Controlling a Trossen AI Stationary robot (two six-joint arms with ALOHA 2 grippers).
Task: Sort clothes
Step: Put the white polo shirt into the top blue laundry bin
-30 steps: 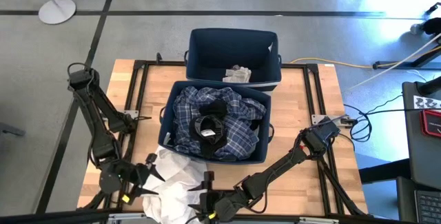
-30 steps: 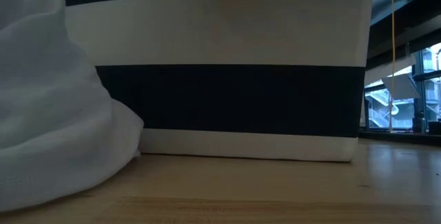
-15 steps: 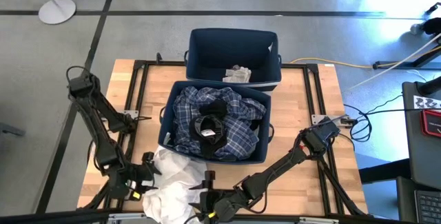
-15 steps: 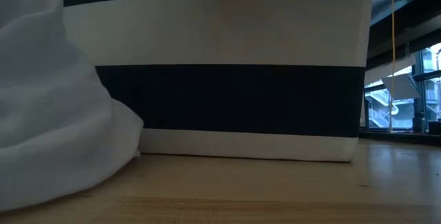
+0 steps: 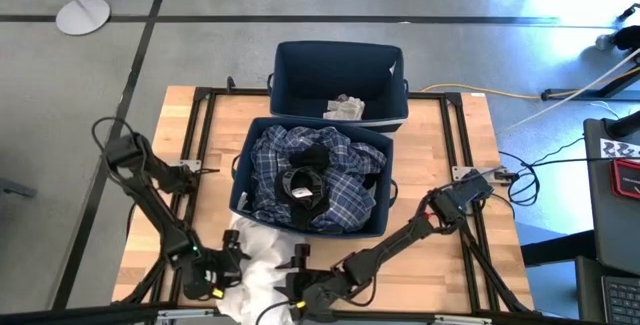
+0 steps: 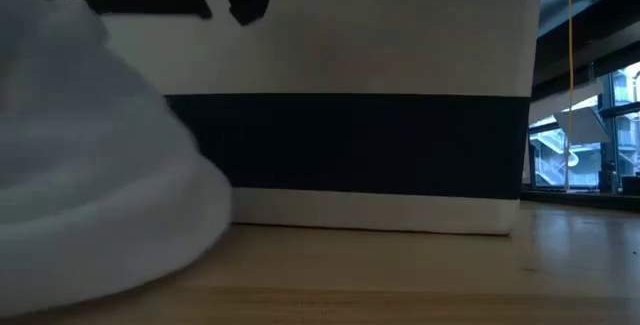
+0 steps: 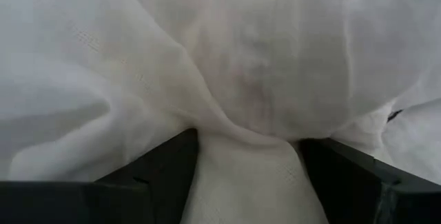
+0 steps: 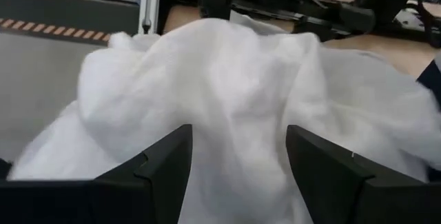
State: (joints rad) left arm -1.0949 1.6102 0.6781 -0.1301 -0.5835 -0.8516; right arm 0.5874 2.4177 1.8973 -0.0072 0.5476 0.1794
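Observation:
A white garment (image 5: 258,270) lies bunched on the table near its front edge, in front of the near navy bin (image 5: 240,180). My left gripper (image 5: 228,263) is at the garment's left side and my right gripper (image 5: 298,277) at its right side. Each is part open at the white cloth, which fills the left wrist view (image 7: 220,58) and the right wrist view (image 8: 227,79). The near bin holds a dark blue plaid garment (image 5: 340,200) and a black one (image 5: 305,180). A small pale garment (image 5: 345,107) lies in the far bin (image 5: 290,75). My left gripper has a gathered bunch of the white cloth (image 7: 244,155) between its two fingers (image 7: 165,176); the cloth narrows to a neck there and fans out beyond. How many layers cannot be told. My right gripper has a mound of the white cloth (image 8: 238,134) between its two fingers (image 8: 162,169), coming from the table's left. The cloth rises in slack folds ahead of the fingers and rests on the table.
The near bin's striped wall (image 6: 350,135) stands right behind the garment (image 6: 90,185) in the low view. Bare wood (image 5: 440,255) lies to the right of the bins. A black metal frame (image 5: 200,125) runs along the table's sides.
My left gripper has gone down and slightly to the right, toward my right gripper, into the white garment. The garment's left part has been pushed together into a tighter heap, and its bulk has shifted right. My right gripper has moved down a little.

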